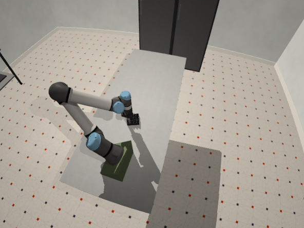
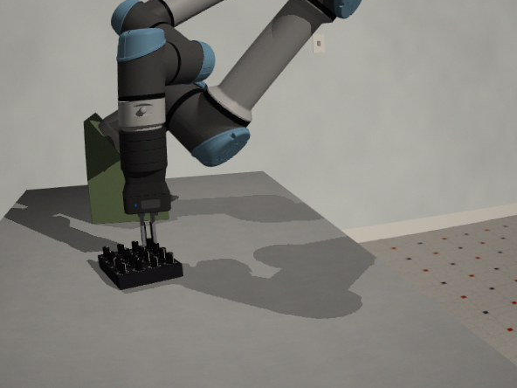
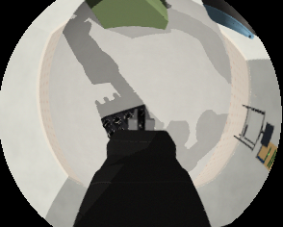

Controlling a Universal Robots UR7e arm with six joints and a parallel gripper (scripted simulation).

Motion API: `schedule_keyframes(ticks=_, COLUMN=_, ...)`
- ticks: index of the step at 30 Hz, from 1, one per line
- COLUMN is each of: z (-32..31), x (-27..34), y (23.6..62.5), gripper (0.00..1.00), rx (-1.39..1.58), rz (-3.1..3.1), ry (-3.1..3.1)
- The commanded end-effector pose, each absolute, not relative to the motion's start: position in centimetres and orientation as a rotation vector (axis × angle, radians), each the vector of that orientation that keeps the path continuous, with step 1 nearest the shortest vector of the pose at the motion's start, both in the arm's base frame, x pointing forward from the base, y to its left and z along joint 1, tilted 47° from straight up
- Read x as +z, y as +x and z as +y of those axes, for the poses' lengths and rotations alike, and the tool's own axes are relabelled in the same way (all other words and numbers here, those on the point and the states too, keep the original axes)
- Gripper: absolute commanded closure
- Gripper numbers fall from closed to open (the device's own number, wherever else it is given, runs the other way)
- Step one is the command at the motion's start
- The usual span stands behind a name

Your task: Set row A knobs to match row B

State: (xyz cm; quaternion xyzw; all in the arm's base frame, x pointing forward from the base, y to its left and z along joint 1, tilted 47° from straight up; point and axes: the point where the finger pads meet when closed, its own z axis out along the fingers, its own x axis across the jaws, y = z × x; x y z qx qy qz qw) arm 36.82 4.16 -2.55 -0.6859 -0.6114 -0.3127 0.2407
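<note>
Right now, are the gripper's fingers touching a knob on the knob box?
Touching. In the exterior view the fingers reach down into the far knobs of the knob box, shut on a knob.

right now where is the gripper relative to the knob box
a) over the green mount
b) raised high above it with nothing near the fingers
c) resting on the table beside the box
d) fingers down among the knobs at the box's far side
d) In the exterior view the gripper points straight down, its fingers reaching in among the knobs at the far edge of the knob box, closed narrow around one knob there.
</note>
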Motion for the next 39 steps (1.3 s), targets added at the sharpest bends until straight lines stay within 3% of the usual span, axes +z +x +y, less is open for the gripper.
schedule_keyframes(ticks=1, z=4.11, x=-2.54, y=36.85, gripper=0.7, rx=-0.86, rz=-1.681, ry=-1.871)
schedule_keyframes(ticks=12, z=4.11, x=-2.54, y=36.85, gripper=0.7, rx=-0.86, rz=-1.682, ry=-1.871)
schedule_keyframes(ticks=13, z=4.11, x=-2.54, y=36.85, gripper=0.54, rx=-0.86, rz=-1.682, ry=-1.871)
schedule_keyframes(ticks=39, z=3.95, x=-2.38, y=36.82, gripper=0.54, rx=-0.86, rz=-1.682, ry=-1.871)
